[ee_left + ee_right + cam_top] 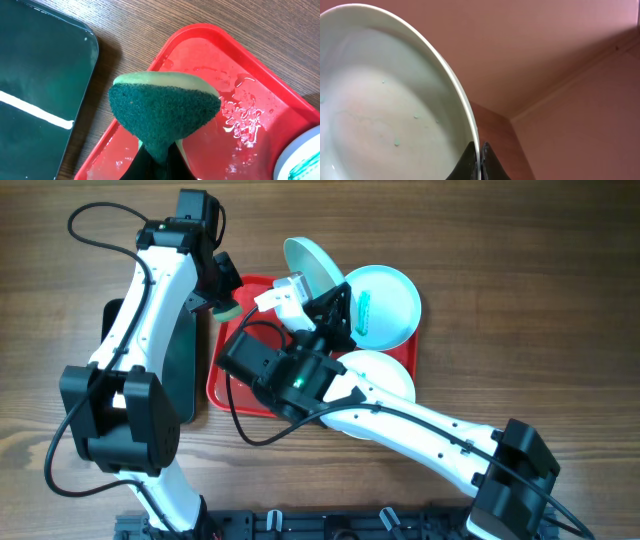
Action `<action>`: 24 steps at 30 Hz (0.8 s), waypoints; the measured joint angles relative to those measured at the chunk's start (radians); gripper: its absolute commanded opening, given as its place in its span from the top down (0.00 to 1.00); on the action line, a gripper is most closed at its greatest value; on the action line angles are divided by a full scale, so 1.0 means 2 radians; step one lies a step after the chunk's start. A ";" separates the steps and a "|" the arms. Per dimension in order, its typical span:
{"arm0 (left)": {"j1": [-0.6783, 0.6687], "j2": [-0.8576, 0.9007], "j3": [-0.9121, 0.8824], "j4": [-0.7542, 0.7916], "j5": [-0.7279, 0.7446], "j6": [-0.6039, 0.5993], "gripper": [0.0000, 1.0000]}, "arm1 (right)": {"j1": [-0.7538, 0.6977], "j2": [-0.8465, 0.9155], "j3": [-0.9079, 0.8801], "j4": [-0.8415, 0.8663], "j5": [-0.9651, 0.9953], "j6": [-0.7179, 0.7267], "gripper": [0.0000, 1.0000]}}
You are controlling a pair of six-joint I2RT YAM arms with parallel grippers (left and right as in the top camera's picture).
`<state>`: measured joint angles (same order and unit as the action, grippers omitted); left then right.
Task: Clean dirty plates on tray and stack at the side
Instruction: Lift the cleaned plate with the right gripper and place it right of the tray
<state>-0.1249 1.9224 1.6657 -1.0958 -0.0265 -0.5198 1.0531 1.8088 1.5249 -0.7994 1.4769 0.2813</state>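
My right tool pinches the tilted plate by its rim over the tray, left tool pinches the sponge (wet rim may slip, dropping it).

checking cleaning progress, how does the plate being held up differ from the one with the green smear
The held plate stands tilted on edge, its rim pinched by the right gripper; the smeared plate lies flat with no gripper on it. The held plate shows only small pale specks and no smear; the smeared plate has a teal streak at its centre. Both are round, pale and alike in size.
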 measured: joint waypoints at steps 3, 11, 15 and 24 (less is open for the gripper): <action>0.000 0.000 0.000 0.000 0.000 0.000 0.96 | 0.000 0.000 0.000 0.000 0.001 0.000 0.96; 0.000 0.000 0.000 0.000 0.001 0.000 0.96 | -0.053 0.000 0.000 -0.056 -0.267 0.005 0.96; 0.000 0.000 0.000 0.000 0.002 0.000 0.96 | -0.164 -0.006 0.000 -0.070 -0.485 0.015 0.96; 0.000 0.000 0.000 0.000 0.002 0.000 0.96 | -0.469 -0.058 -0.015 -0.105 -0.769 0.014 0.96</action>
<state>-0.1249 1.9224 1.6657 -1.0958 -0.0235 -0.5198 0.1146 1.6936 1.4948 -1.0084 -0.0608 0.3096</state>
